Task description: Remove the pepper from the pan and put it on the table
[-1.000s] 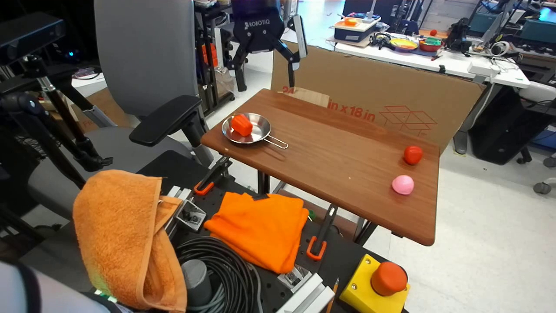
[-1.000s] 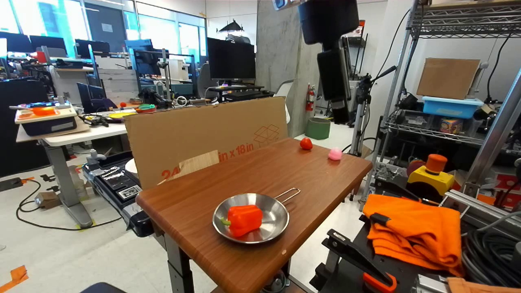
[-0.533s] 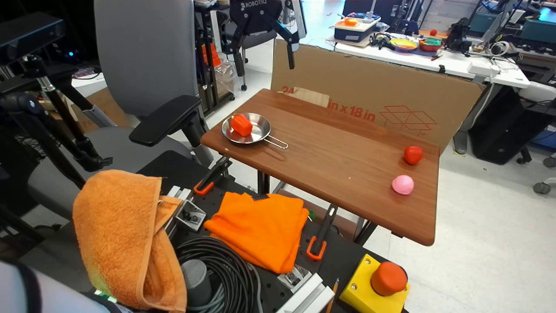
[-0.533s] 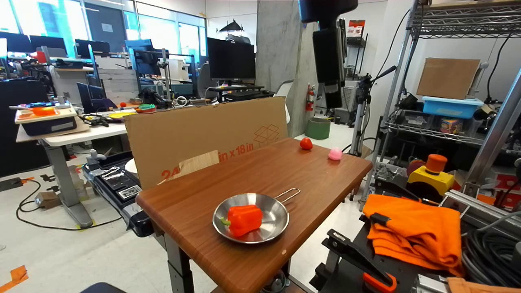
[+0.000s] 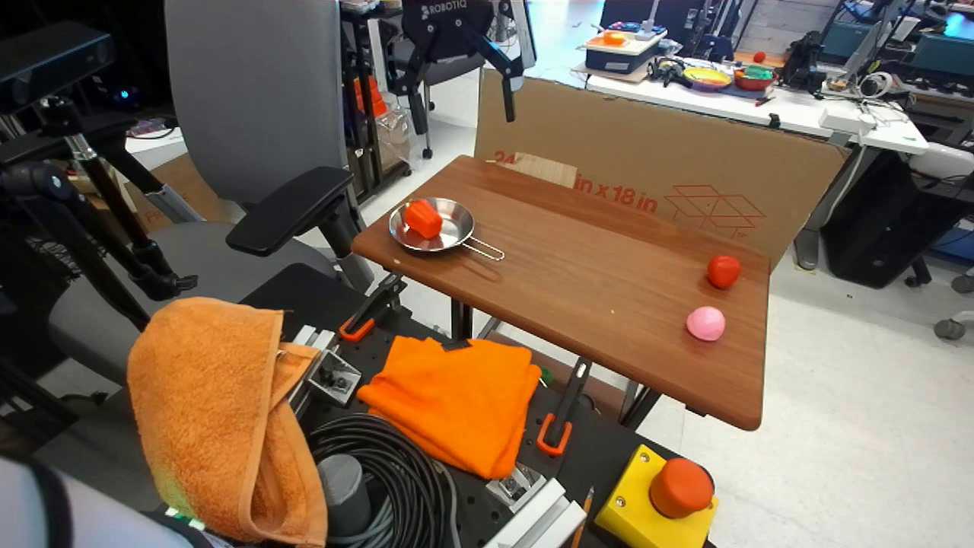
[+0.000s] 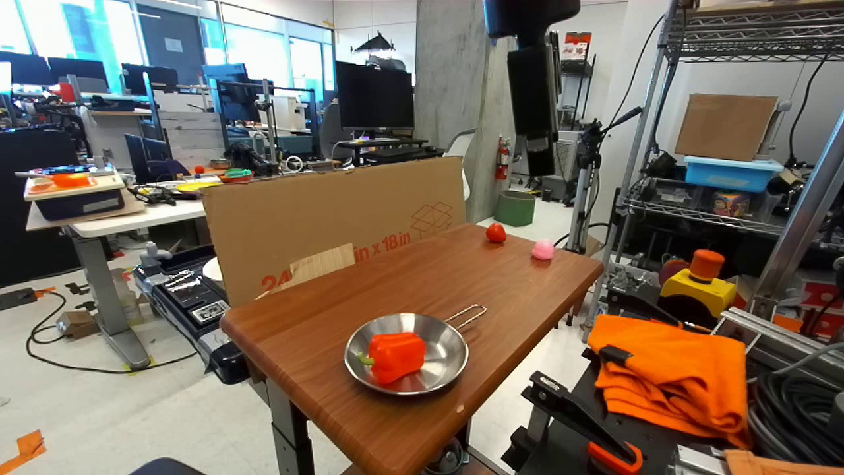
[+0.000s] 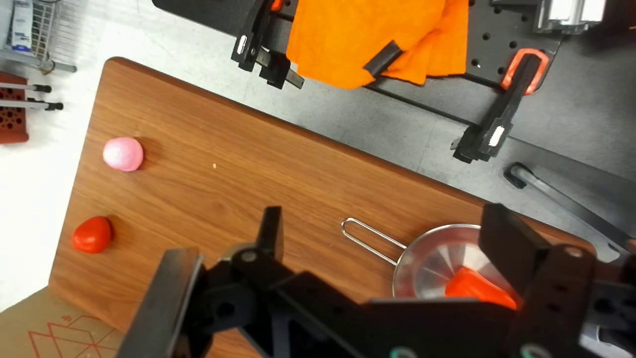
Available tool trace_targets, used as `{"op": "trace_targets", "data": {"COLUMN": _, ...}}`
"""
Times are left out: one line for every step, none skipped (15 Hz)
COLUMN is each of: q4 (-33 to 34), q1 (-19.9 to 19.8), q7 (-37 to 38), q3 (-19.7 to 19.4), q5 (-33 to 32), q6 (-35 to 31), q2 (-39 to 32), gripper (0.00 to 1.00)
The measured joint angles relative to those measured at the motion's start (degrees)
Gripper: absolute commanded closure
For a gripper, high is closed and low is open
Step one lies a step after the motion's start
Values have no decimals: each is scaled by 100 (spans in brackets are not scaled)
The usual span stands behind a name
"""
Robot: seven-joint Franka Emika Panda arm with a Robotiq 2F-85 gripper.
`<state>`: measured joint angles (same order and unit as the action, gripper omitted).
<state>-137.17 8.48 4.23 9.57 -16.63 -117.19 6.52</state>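
a silver pan (image 6: pixel 443 361); in it, a green-stemmed red-orange pepper (image 6: pixel 397 357); under it, brown wood-grained table (image 6: pixel 422 280); well apart from it, pink ball (image 6: pixel 542 250).

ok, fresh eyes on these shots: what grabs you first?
Probably the red-orange pepper lying in the shiny pan near one end of the table. Then the folded orange cloth alongside the table. Above the table hangs the open, empty gripper.

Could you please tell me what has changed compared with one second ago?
The gripper moved up in both exterior views, jaws open; nothing was taken hold of or let go. The pepper in the pan, the red object and the pink ball stayed as they were.
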Motion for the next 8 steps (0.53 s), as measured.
{"op": "trace_targets", "data": {"q4": -2, "q1": 0, "q7": 0, "q3": 0, "q5": 0, "q6": 0, "q2": 0, "gripper": 0}}
{"op": "trace_targets", "data": {"q4": -3, "q1": 0, "q7": 1, "q3": 0, "q5": 0, "q6": 0, "q2": 0, "gripper": 0}}
{"op": "trace_targets", "data": {"q4": -3, "q1": 0, "q7": 5, "q3": 0, "q5": 0, "q6": 0, "q2": 0, "gripper": 0}}
{"op": "trace_targets", "data": {"q4": -3, "q1": -1, "q7": 6, "q3": -3, "q5": 13, "q6": 0, "q2": 0, "gripper": 0}}
{"op": "trace_targets", "data": {"q4": -3, "q1": -1, "q7": 6, "q3": -8, "q5": 38, "q6": -1, "q2": 0, "gripper": 0}}
{"op": "trace_targets", "data": {"q4": -5, "q1": -2, "q7": 2, "q3": -13, "q5": 66, "q6": -11, "q2": 0, "gripper": 0}}
{"op": "trace_targets", "data": {"q4": -16, "q1": -3, "q7": -45, "q3": -19, "q5": 124, "q6": -74, "q2": 1, "gripper": 0}}
{"op": "trace_targets", "data": {"q4": -33, "q1": -3, "q7": -89, "q3": -25, "q5": 165, "q6": -137, "q2": 2, "gripper": 0}}
